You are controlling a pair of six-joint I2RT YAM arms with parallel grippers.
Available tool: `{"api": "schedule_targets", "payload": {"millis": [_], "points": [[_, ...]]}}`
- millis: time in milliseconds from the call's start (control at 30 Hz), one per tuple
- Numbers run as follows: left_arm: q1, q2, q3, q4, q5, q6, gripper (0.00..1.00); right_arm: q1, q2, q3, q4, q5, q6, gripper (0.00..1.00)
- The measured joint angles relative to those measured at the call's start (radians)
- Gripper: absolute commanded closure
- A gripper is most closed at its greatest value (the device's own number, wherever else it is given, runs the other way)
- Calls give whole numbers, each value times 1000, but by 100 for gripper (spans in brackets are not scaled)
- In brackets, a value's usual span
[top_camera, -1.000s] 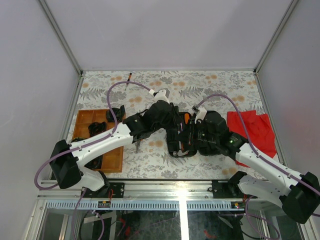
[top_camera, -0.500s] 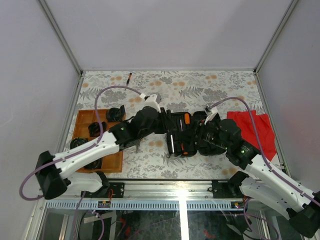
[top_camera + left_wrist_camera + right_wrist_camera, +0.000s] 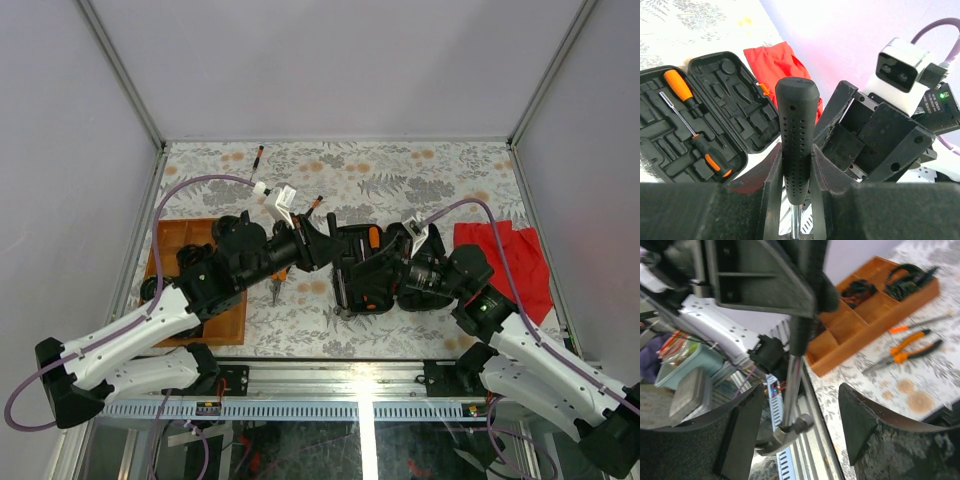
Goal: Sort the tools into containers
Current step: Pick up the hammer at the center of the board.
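A leaf-patterned bench [image 3: 420, 170] sits between pale walls [image 3: 330, 70]. The left jaws pinch the hammer [image 3: 796, 145], its handle end pointing toward the back of the bench. The right jaws are spread.

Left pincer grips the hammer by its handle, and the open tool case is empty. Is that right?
Not empty: the left wrist view shows two screwdrivers lying in the open tool case. The left pincer does grip the hammer by its handle.
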Motion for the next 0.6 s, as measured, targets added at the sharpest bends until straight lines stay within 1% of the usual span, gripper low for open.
{"api": "schedule_targets", "payload": {"millis": [200, 333, 400, 533, 567, 600], "points": [[0, -7, -7, 43, 69, 9, 100, 0, 51, -21, 209, -125, 76, 43], [0, -7, -7, 77, 104, 11, 100, 0, 98, -21, 262, -164, 109, 53], [0, -7, -7, 95, 119, 12, 100, 0, 112, -23, 280, -177, 123, 62], [0, -7, -7, 109, 130, 19, 100, 0, 122, -28, 313, -196, 147, 89], [0, -7, -7, 112, 130, 22, 97, 0, 123, -28, 320, -200, 153, 94], [0, -7, -7, 116, 130, 26, 91, 0, 124, -29, 320, -200, 163, 99]]}}
